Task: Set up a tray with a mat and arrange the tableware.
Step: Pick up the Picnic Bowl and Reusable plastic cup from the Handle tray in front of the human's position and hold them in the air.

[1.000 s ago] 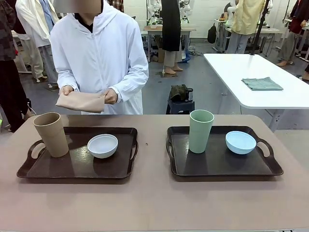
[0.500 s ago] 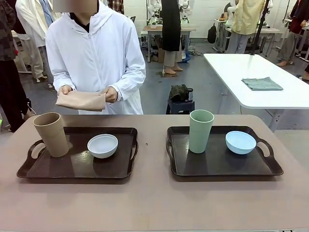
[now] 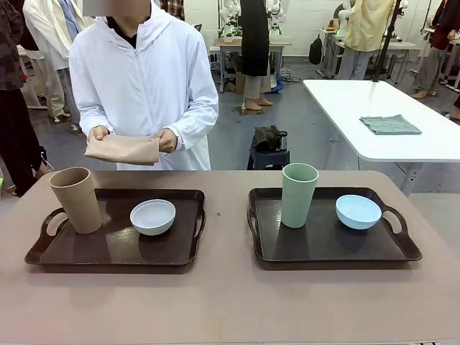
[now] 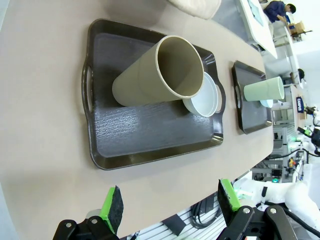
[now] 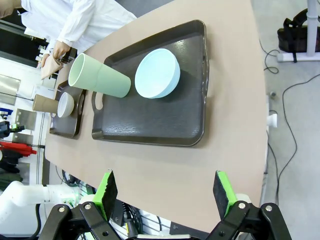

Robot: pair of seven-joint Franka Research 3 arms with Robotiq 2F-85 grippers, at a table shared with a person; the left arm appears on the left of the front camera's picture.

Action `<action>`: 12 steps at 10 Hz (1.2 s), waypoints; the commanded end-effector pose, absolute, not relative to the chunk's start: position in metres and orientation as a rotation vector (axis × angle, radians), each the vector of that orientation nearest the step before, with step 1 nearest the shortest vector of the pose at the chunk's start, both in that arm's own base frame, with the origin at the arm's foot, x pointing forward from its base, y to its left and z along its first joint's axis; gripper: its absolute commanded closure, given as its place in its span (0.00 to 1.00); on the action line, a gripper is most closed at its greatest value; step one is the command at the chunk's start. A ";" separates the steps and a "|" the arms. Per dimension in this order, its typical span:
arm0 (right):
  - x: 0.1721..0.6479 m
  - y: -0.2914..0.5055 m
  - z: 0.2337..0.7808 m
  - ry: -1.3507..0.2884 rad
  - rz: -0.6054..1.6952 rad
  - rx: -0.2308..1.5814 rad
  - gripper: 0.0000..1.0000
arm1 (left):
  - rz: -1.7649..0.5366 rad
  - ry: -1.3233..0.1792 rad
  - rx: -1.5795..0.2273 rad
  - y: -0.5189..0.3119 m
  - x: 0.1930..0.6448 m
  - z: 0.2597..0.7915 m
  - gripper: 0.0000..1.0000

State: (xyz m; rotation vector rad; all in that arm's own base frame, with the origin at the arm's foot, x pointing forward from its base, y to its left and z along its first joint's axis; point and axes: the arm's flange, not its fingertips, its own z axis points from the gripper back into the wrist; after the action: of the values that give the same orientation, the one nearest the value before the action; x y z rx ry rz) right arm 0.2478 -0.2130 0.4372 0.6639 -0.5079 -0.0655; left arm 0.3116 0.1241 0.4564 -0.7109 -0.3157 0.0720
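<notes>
The person [image 3: 144, 79] has shifted slightly, tan mat [image 3: 122, 149] in both hands. The left gripper [image 4: 170, 200] gapes empty, tan cup [image 4: 157, 72] and white bowl [image 4: 205, 100] ahead. The right gripper [image 5: 162, 192] gapes too, green cup [image 5: 97, 76] and blue bowl [image 5: 157, 73] ahead.

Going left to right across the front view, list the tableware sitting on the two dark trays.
tall tan plastic cup → small shallow white bowl → tall pale green plastic cup → small shallow light blue bowl

Matt plastic cups [image 3: 75, 199] and bowls [image 3: 152, 216] sit on dark wood-grained trays [image 3: 115, 248] — the table [image 3: 230, 302] smooth, matt.
</notes>
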 end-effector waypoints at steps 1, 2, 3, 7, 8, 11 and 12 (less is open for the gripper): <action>0.248 -0.214 0.437 -0.521 -0.057 0.686 0.00 | 0.057 -0.329 -0.731 0.126 0.309 0.458 0.00; 0.248 -0.214 0.437 -0.521 -0.057 0.686 0.00 | 0.057 -0.329 -0.731 0.126 0.309 0.458 0.00; 0.248 -0.214 0.437 -0.521 -0.057 0.686 0.00 | 0.057 -0.329 -0.731 0.126 0.309 0.458 0.00; 0.294 -0.139 0.479 -0.407 -0.060 0.572 0.00 | -0.243 -0.445 -0.593 0.099 0.302 0.494 0.00; 0.303 -0.101 0.504 -0.384 -0.084 0.527 0.00 | -0.267 -0.529 -0.533 0.101 0.305 0.505 0.00; 0.312 0.037 0.587 -0.384 -0.147 0.354 0.00 | -0.524 -0.628 -0.454 0.116 0.321 0.523 0.00; 0.314 0.081 0.608 -0.374 -0.157 0.330 0.00 | -0.581 -0.633 -0.427 0.121 0.332 0.524 0.00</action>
State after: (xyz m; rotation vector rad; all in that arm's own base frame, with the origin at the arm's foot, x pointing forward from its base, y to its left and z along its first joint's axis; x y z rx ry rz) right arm 0.3038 0.0639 0.5945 0.3692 -0.4028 -0.1256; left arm 0.3142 0.1106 0.5329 -0.4406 -0.6133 -0.5243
